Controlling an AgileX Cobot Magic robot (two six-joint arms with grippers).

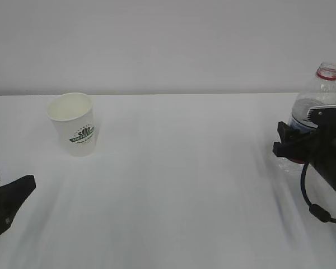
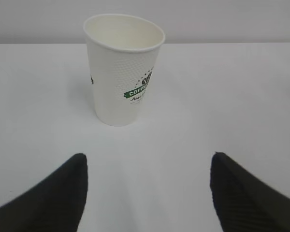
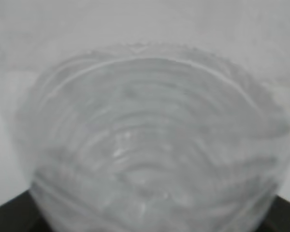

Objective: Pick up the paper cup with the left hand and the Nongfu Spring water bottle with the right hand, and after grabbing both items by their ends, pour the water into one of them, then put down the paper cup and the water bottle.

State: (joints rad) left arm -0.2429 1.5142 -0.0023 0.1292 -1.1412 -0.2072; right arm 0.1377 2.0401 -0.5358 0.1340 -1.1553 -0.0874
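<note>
The cup (image 2: 124,72) is standing upright in the upper left of my left wrist frame, dead ahead of my left claw (image 2: 147,193), whose jaws are gaping wide. The bottle (image 3: 150,140) is filling my right claw's frame; that grip I cannot tell.

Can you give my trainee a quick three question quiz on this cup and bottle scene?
1. True or false: the cup lies on its side.
2. Which is nearer the bottle: A) left claw, B) right claw?
3. Fill in: the bottle's cap is ____.

Key:
1. False, it stands upright.
2. B. The bottle sits between its fingers; the left claw is open, short of the cup.
3. Off; only the red neck ring shows.
</note>
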